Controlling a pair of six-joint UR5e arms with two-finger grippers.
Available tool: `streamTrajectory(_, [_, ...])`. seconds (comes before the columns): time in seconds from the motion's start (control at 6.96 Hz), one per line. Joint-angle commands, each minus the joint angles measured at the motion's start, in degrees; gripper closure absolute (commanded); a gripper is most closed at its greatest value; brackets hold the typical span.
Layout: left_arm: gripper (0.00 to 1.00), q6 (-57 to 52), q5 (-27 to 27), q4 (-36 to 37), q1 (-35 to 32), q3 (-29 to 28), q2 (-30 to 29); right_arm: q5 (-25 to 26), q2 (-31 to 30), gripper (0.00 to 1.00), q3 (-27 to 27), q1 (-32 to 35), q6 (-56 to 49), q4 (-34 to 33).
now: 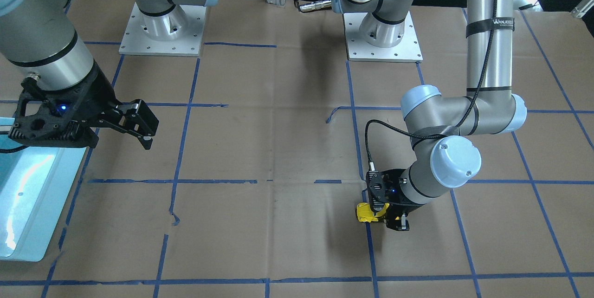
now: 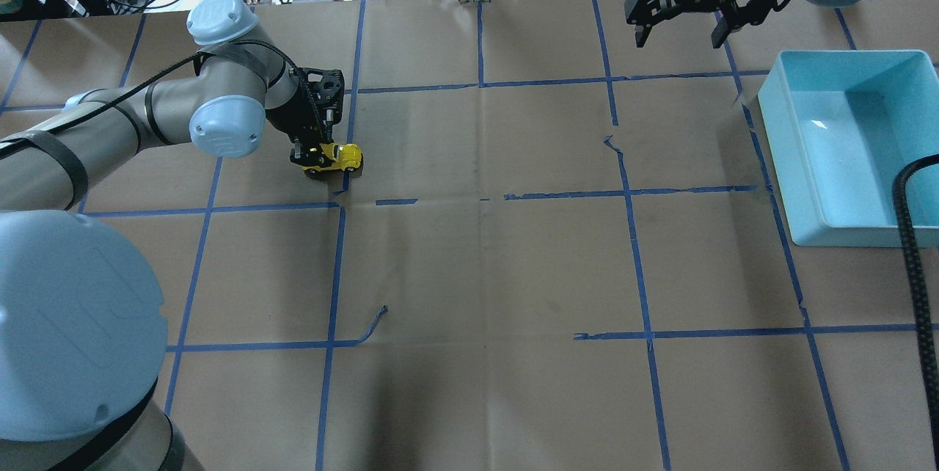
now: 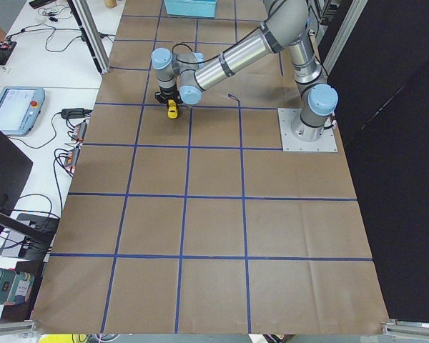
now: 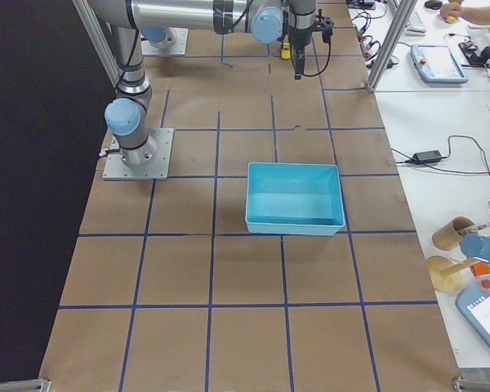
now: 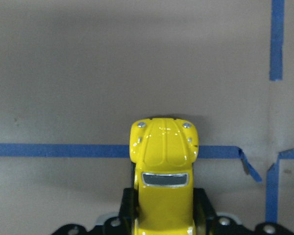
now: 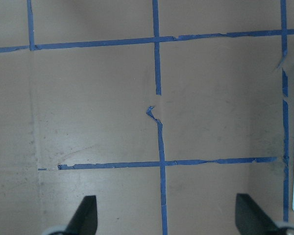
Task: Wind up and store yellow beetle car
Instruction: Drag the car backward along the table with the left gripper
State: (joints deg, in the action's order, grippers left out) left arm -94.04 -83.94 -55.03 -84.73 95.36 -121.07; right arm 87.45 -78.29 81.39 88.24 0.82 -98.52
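Observation:
The yellow beetle car (image 2: 343,158) sits on the brown paper left of the middle of the table. My left gripper (image 2: 317,160) is shut on its rear half, low at the table. It also shows in the front view (image 1: 369,212) and fills the left wrist view (image 5: 164,166), nose pointing away, fingers (image 5: 204,205) pressed to its sides. My right gripper (image 2: 678,23) is open and empty, held high at the far right near the tub. Its fingertips (image 6: 85,215) show wide apart in the right wrist view.
A light-blue plastic tub (image 2: 902,232) stands at the right edge of the table, also seen in the front view (image 1: 28,237) and the right side view (image 4: 295,224). Blue tape lines grid the paper. Arm bases (image 1: 162,33) stand at the robot's side.

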Motion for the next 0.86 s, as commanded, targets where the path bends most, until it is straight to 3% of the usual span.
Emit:
streamTrajectory(0.0, [1.0,-0.09,0.0,0.01,0.18,0.0,-0.04,0.0,-0.02,0.0,0.0,0.0,-0.03,-0.27])
streamTrajectory(0.72, [1.0,-2.99,-0.18,-0.17,2.02,0.0,0.04,0.0,0.06,0.0,0.0,0.0,0.06,-0.27])
